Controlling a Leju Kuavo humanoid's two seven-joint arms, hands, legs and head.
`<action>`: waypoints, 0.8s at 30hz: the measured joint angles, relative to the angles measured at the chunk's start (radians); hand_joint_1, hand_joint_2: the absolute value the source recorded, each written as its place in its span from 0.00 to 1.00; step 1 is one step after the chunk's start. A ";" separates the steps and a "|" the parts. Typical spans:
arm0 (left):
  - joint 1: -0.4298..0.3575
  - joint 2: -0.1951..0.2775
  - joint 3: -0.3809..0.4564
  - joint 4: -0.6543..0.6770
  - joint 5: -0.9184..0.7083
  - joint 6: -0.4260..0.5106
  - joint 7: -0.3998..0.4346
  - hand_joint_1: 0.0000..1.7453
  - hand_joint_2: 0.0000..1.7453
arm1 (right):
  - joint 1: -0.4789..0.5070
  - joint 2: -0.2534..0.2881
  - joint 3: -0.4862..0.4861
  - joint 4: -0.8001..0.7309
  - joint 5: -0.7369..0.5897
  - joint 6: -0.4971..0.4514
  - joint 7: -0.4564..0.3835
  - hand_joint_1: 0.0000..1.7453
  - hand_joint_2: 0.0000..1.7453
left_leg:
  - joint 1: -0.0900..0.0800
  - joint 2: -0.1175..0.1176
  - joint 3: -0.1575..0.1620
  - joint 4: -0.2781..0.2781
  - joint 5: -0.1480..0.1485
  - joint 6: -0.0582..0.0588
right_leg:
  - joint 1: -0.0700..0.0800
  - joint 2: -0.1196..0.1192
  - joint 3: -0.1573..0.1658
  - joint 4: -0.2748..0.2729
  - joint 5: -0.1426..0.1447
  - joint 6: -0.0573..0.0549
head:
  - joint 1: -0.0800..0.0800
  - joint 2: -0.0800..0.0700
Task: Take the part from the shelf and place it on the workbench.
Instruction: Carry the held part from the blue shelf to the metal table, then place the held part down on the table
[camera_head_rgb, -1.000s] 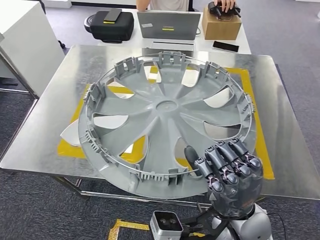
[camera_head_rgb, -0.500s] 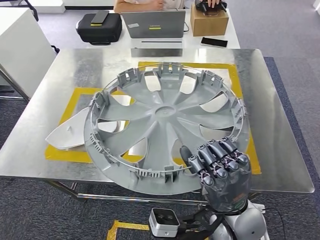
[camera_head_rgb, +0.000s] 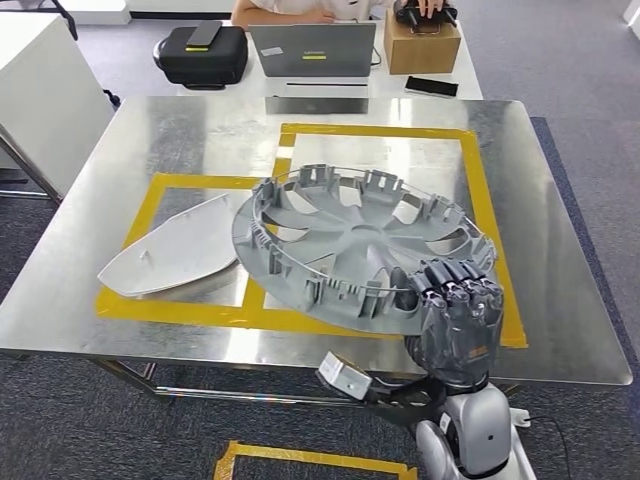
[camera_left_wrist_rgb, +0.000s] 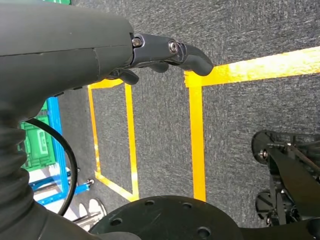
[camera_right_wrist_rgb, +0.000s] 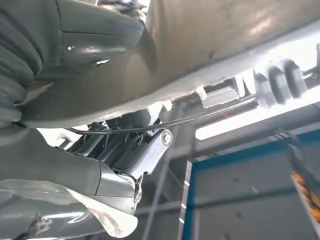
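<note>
A large grey wheel cover (camera_head_rgb: 355, 245) hangs tilted low over the steel workbench (camera_head_rgb: 543, 250), above the yellow taped square. My right hand (camera_head_rgb: 453, 310) grips its near right rim, fingers curled over the edge. Up close in the right wrist view, the cover's rim (camera_right_wrist_rgb: 211, 45) runs between my thumb and fingers (camera_right_wrist_rgb: 124, 150). I cannot tell whether the cover touches the bench. Seen from the left wrist, my left hand (camera_left_wrist_rgb: 113, 45) hangs over the carpet, holding nothing, its fingers (camera_left_wrist_rgb: 181, 52) stretched out.
A pale flat pointed panel (camera_head_rgb: 170, 255) lies on the bench left of the cover, its edge under the cover's rim. Behind the bench a table carries a laptop (camera_head_rgb: 313, 50), a black case (camera_head_rgb: 200, 52), a cardboard box (camera_head_rgb: 421, 42) and a phone (camera_head_rgb: 430, 87); a person sits there.
The wheel cover has tipped from steeply raised to nearly flat and moved right and lower over the bench. My right hand stayed on its rim. The camera shifted slightly.
</note>
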 joint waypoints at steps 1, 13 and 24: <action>0.000 0.000 0.000 0.000 0.001 0.000 0.001 0.00 1.00 | -0.006 -0.013 0.000 0.016 0.000 0.000 0.028 1.00 1.00 | 0.000 0.000 0.000 0.001 0.000 0.000 | 0.000 0.000 0.000 0.000 0.000 0.000 | 0.000 0.000; 0.003 0.000 -0.008 0.000 0.004 -0.001 0.005 0.00 1.00 | -0.033 -0.092 -0.004 0.107 0.000 0.000 0.091 1.00 1.00 | -0.001 0.000 -0.001 0.004 -0.002 0.003 | -0.001 0.000 0.000 0.000 0.001 0.001 | 0.000 0.000; 0.004 0.000 -0.008 0.000 0.004 -0.002 0.005 0.00 1.00 | -0.034 -0.099 -0.004 0.120 0.000 0.000 0.091 1.00 1.00 | -0.001 0.000 -0.001 0.004 -0.002 0.003 | -0.001 0.000 0.000 0.000 0.001 0.001 | 0.000 0.000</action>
